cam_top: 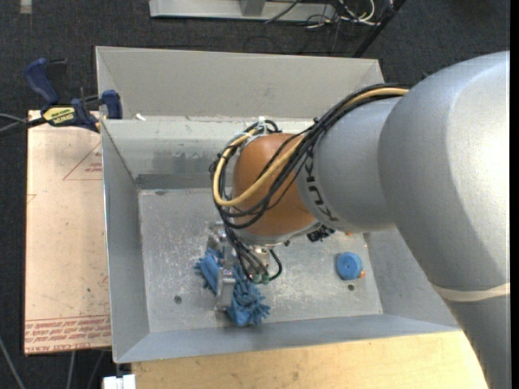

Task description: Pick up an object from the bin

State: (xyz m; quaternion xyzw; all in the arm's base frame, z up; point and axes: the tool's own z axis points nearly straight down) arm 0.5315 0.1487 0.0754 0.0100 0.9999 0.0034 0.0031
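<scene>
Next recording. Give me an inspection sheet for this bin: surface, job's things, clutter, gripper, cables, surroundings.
Surface: grey metal bin, floor scuffed and scratched.
Job's things: blue shaggy thing near the middle of the floor, toward the near wall; blue round disc to the right.
Clutter: small orange speck beside the disc, too small to identify.
Grippers: gripper down on the blue shaggy thing; whether it holds it cannot be told.
Cables: yellow and black cables looped round the orange wrist cover.
Surroundings: dark floor; loose cables and a metal base beyond the bin.
</scene>
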